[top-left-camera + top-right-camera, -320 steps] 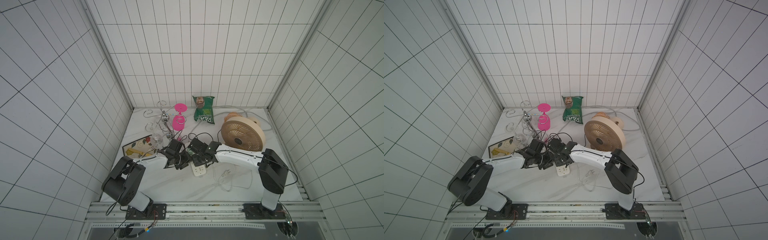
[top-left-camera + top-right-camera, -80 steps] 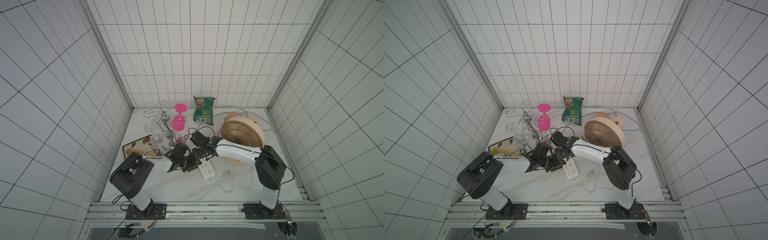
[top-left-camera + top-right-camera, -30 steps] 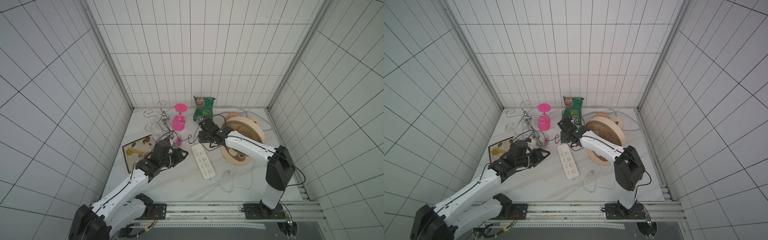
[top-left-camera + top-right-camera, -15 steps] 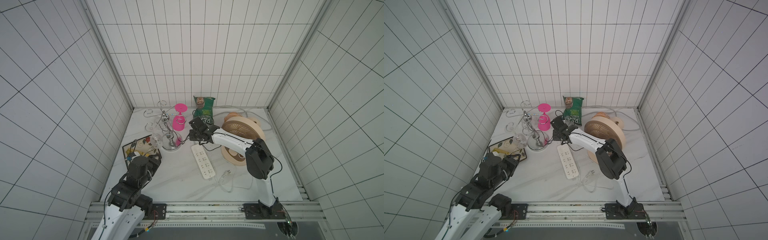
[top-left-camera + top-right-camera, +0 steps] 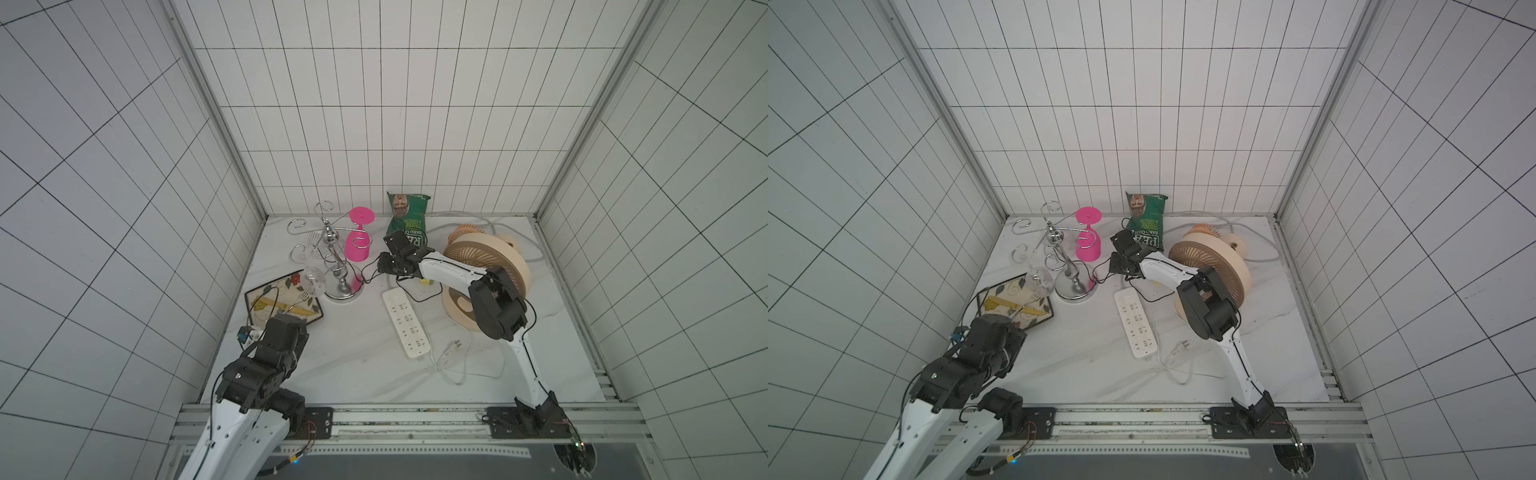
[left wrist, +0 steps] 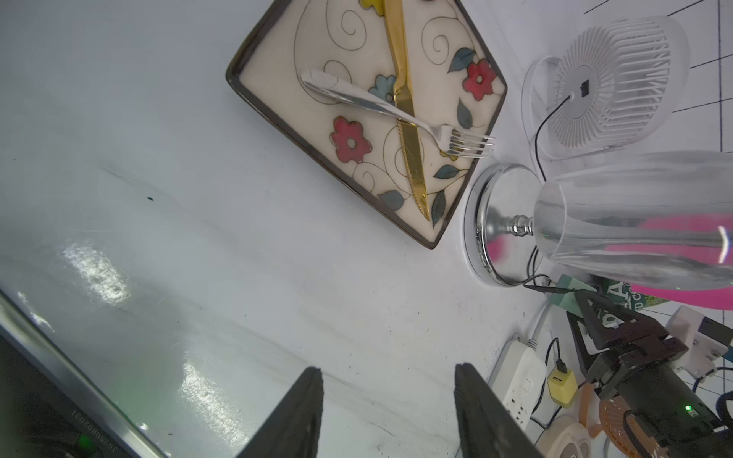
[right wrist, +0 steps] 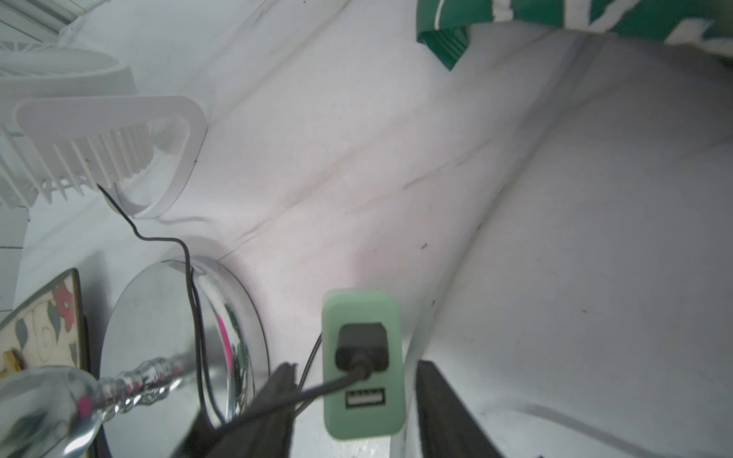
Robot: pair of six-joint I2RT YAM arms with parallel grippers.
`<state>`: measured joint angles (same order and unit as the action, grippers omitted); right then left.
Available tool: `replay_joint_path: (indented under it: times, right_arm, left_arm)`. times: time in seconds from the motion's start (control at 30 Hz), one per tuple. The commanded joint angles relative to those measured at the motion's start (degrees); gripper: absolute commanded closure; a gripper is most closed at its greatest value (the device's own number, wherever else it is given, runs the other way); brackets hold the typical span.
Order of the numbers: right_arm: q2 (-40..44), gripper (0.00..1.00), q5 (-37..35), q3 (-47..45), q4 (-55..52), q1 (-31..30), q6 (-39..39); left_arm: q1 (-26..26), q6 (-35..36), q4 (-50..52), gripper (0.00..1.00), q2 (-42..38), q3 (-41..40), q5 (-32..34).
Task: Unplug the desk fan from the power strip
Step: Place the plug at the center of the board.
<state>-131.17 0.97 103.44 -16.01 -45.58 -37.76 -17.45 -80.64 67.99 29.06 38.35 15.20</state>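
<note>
- Where white-tiled walls (image 5: 374, 124) box it in, the glossy marble bench (image 5: 353, 374) carries everything.
- Flat white plastic power strip (image 5: 406, 326) lies mid-bench. The round beige desk fan (image 5: 494, 249) stands right of it, and a white plug (image 5: 451, 347) lies loose beside the strip.
- Right pincer (image 7: 355, 366), stretched far back, gapes around a mint-green USB adapter (image 7: 361, 317).
- Left pincer (image 6: 388, 368), tucked near-left, has its jaws apart with nothing between.

Free lane: bare table (image 5: 345, 365) between plate (image 5: 272, 293) and power strip (image 5: 406, 324), reachable straight from the front rail (image 5: 395, 409). Front-right corner free too, past the loose white cord (image 5: 451, 348). Back row is tight: glass rack (image 5: 341, 289), pink glass (image 5: 358, 247), chip bag (image 5: 409, 216), desk fan (image 5: 473, 251) stand near one another. Black cable (image 7: 187, 255) drapes over the rack base; green adapter (image 7: 361, 317) sits in the gap between the fingers of the right gripper (image 7: 357, 366).
</note>
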Motion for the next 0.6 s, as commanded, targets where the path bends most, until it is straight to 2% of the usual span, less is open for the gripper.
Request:
replay_joint_path:
  times: [0.0, 0.27, 0.57]
  right_arm:
    - [-0.6, 0.31, 0.4, 2.6, -0.8, 0.1, 1.6]
    - [6.2, 0.28, -4.3, 1.9, -9.5, 0.1, 6.4]
    - [22.6, 0.28, -6.9, -13.1, -10.7, -3.4, 7.9]
  left_arm:
    - [1.5, -0.8, 1.1, 0.45, 1.5, 1.3, 0.1]
    - [5.9, 0.5, -3.2, 0.45, 6.1, 0.1, -4.8]
    - [11.3, 0.7, -13.4, 0.45, 9.9, -6.0, -11.9]
